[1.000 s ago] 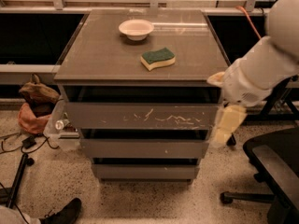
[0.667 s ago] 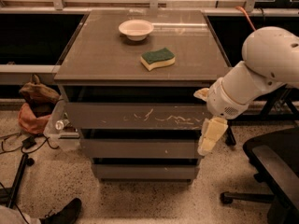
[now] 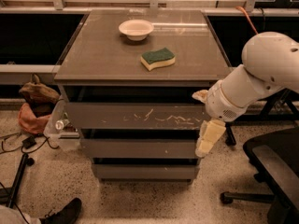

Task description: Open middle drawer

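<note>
The gripper (image 3: 208,139) hung beside the middle drawer's (image 3: 140,149) right end, whether open I couldn't tell; best to hook the front's top lip and pull straight out.

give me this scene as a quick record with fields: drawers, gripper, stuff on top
middle drawer: plain front, looks shut
top drawer: wider front with white scratches, looks shut
bottom drawer: narrowest front, looks shut
gripper: pointing down at the right end of the middle drawer's front; contact unclear
cabinet top: holds a bowl and a sponge
bowl: white, near the back
sponge: green over yellow, in front of the bowl, apart from it
chair: dark, on the right
</note>
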